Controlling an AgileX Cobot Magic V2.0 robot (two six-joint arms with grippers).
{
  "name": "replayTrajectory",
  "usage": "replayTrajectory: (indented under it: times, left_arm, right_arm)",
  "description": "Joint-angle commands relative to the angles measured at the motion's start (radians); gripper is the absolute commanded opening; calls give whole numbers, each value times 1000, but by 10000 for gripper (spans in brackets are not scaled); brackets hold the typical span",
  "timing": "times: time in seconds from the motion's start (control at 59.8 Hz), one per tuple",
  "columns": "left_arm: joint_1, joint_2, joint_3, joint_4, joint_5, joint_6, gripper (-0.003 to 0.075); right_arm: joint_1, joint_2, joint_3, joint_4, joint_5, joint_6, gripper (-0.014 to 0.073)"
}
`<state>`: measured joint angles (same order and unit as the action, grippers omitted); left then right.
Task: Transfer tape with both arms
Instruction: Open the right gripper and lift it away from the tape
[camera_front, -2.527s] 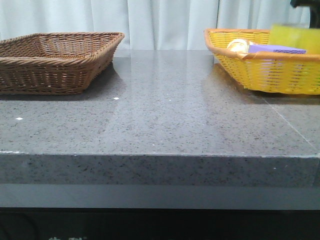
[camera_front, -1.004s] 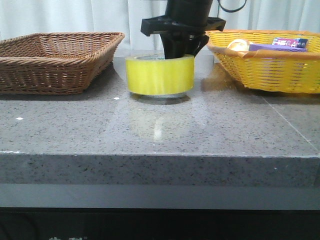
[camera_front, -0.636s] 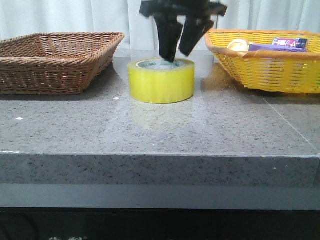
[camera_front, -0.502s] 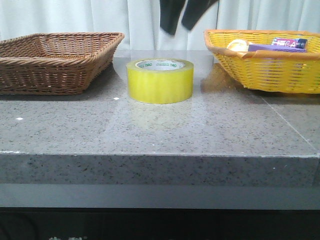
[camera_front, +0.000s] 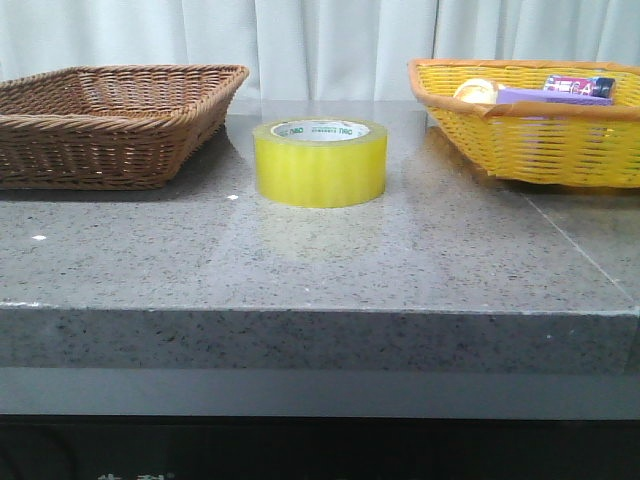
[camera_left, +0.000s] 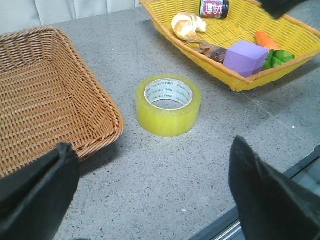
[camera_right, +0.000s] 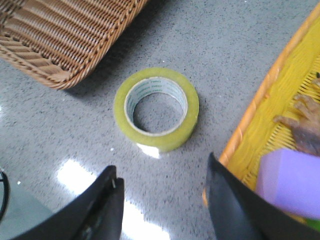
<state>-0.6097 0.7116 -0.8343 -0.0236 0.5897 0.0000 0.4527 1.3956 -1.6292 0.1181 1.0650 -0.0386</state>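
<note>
Sitting flat on the bench (camera_front: 320, 260), the tape (camera_front: 320, 162) lies between the two baskets, touching neither.

The tape rests core up, white label showing inside, nearer the brown basket (camera_front: 110, 120) than the yellow basket (camera_front: 530, 130) as the left wrist view shows it. The right pincer (camera_right: 162, 205) hangs above it with fingers spread wide and nothing held; the left pincer (camera_left: 155, 192) is also gaping and empty, about as high but further off. Judging from this, the first half looks done: the tape is out on the bench midway. What remains, I would guess, is the left arm's share, coming down, closing on the roll and carrying it into the brown basket, which is empty as far as shown.
</note>
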Motion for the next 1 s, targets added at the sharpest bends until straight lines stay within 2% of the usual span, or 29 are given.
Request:
replayTrajectory:
  times: [0.0,0.301,0.552,0.753,0.987]
  left_arm:
    - [-9,5,-35,-10,-67,0,600]
    - [-9,5,-35,-10,-67,0,600]
    - [-9,9,-35,-10,-69,0,600]
    - [-9,94,-85,-10,-38,28,600]
    - [-9,300,-285,-10,191,167,600]
  right_arm:
    - [-1,-132,72,8,-110,4,402]
    - [-1,-454,422,8,-295,4,402]
    - [-1,-637,659,8,-422,4,402]
    - [-1,-683,698,8,-423,4,402]
    - [-1,-680,698,8,-411,4,402]
